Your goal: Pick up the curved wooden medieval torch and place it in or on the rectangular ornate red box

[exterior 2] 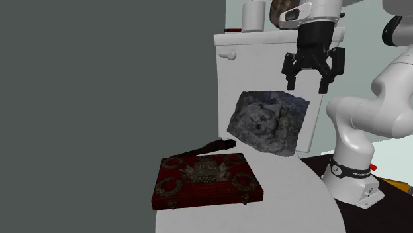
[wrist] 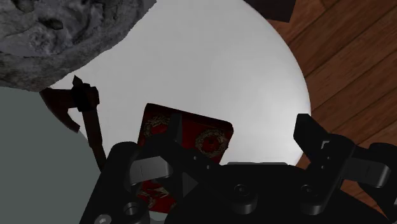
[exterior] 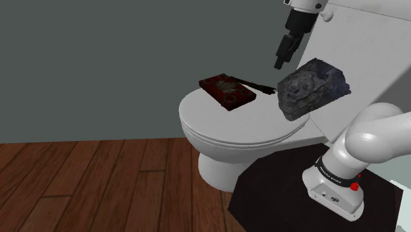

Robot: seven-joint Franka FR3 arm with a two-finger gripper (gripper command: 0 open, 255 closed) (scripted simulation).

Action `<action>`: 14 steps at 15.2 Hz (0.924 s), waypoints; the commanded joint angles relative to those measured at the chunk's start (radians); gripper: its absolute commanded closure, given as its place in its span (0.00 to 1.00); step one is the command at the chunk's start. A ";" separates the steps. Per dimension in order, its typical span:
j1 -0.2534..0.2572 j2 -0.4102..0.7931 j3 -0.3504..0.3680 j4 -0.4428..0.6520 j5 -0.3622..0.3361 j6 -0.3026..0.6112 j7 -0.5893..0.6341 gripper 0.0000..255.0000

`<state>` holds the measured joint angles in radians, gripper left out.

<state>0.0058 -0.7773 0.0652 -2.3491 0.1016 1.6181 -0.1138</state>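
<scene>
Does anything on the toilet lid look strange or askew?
Yes. A grey stone block with a carved face stands tilted on one corner at the back of the toilet lid, not flat. The red box and the dark torch lie flat near it.

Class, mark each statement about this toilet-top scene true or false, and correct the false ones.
1. The gripper is open and holds nothing. True.
2. The torch lies inside the red box. False: it lies on the toilet lid beside the box.
3. The red box rests on the white toilet lid. True.
4. The grey carved stone block sits in the red box. False: it stands outside the box, nearer the tank.
</scene>
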 commanded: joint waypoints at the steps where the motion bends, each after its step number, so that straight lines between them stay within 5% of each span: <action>1: 0.000 0.000 0.000 0.000 0.000 0.000 0.000 0.00; 14: -0.071 0.380 -0.128 0.047 -0.066 0.284 -0.146 0.00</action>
<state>-0.0595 -0.4308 -0.0512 -2.3038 0.0394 1.8740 -0.2462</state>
